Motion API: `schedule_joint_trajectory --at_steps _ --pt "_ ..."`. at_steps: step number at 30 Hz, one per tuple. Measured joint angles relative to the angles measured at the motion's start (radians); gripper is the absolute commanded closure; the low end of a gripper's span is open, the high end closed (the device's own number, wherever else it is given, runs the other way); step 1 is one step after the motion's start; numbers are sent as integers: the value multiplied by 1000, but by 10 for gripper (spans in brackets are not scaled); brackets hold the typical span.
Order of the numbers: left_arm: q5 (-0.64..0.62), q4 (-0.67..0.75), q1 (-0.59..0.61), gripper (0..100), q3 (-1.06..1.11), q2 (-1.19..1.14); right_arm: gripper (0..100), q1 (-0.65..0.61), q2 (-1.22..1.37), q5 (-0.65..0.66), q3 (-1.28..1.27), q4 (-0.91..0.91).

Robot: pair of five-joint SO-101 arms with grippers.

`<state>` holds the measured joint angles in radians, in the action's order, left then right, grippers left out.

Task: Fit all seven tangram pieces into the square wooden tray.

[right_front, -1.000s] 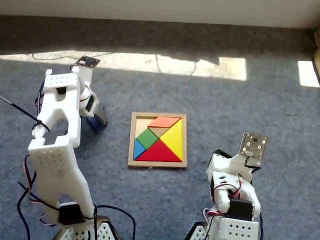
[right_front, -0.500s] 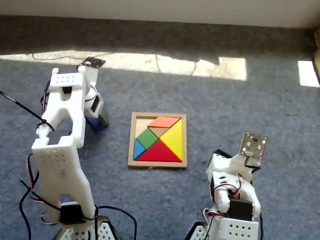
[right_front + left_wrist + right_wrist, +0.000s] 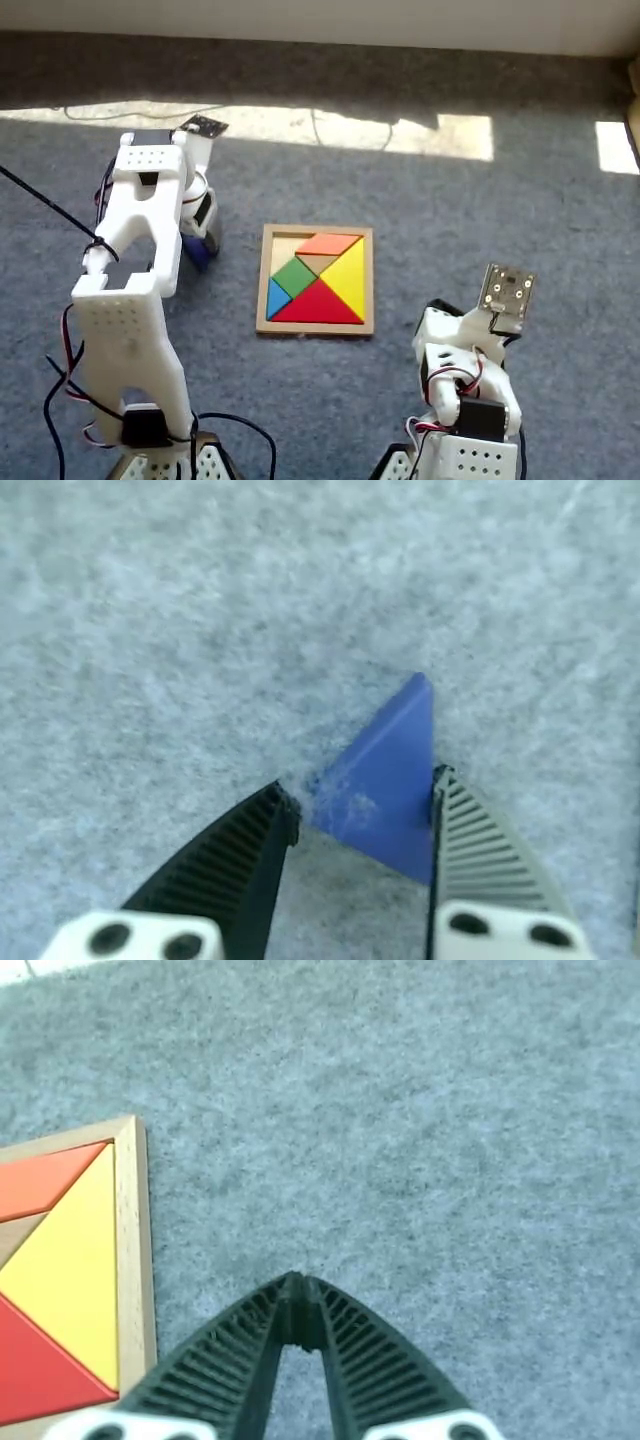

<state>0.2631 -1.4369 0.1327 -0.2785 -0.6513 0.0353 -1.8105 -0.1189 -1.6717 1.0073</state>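
Tangram pieces [image 3: 320, 300]: six in tray [image 3: 262, 280], one blue triangle [image 3: 385, 790] pinched in left claw [image 3: 362, 786]; right claw [image 3: 300, 1290] closed

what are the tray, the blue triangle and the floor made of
The tray: pale, bare-looking wood with a matt rim. The blue triangle: likely painted wood, given its smooth matt face with faint scuffs. The floor: grey-blue carpet with a short fuzzy pile.
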Motion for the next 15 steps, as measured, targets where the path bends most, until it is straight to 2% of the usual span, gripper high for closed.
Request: schedule_joint_trajectory --at_steps 6,15 --pt "-2 -77 -23 808 3 94 993 0 0 0 0 0" --pt "-2 -138 -183 808 3 219 993 0 0 0 0 0"
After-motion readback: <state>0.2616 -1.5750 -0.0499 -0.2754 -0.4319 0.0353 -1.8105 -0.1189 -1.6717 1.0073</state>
